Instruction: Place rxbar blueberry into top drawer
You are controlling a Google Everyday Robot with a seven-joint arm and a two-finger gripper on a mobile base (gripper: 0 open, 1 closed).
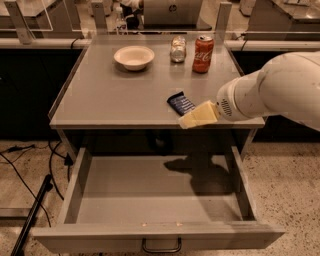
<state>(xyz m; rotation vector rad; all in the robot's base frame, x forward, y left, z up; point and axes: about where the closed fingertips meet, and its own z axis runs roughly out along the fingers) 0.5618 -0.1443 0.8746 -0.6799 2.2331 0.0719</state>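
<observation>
Tabletop [115,95]: navy rxbar blueberry [180,103] beside hand [188,120]

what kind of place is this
Probably a lab or office: grey table with top drawer open, HP computer behind, loose cables on the floor. The gripper is at the table's front edge by the rxbar blueberry.

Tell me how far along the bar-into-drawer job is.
Done: the drawer stands pulled open under the table. In hand: the gripper is at the table's front right edge, right at the near end of the bar, which lies on the tabletop; a firm hold can't be confirmed. Left: lift the bar, carry it over the drawer and set it inside.
</observation>
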